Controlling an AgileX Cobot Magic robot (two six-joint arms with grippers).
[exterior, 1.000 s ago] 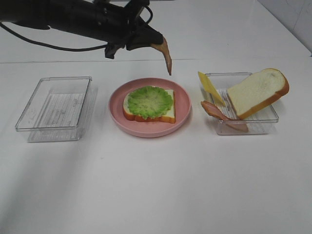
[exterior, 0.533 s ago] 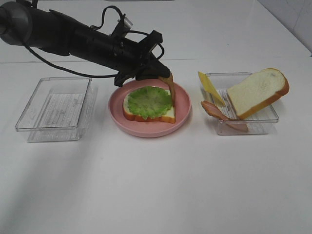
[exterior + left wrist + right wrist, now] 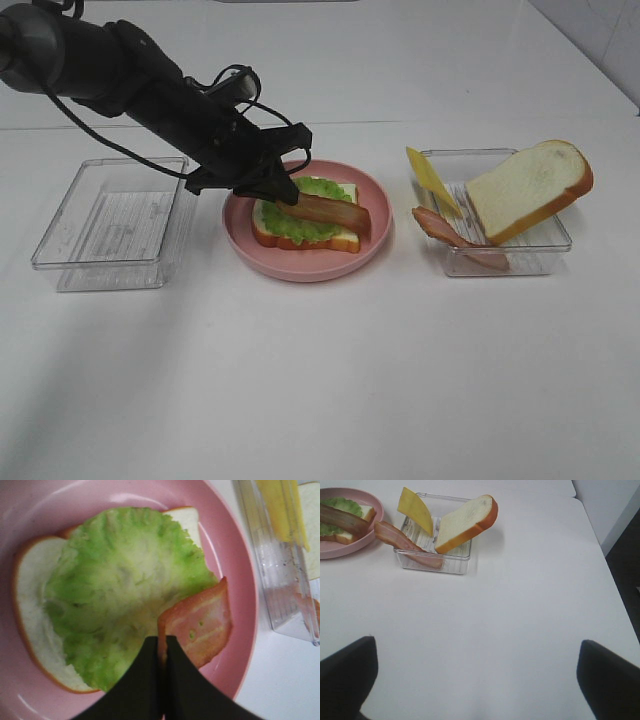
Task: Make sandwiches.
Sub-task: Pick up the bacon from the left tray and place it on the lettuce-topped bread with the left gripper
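Clamps one end of a bacon strip [image 3: 326, 212] in the left end effector [image 3: 283, 194], resting it across the lettuce leaf [image 3: 120, 580] on the bread slice [image 3: 32, 600] (an open sandwich) in the pink plate [image 3: 300, 268], mid-bench [image 3: 320, 380], right tip seemingly overhanging. Holds the right end effector [image 3: 479, 676] spread wide over the bench.
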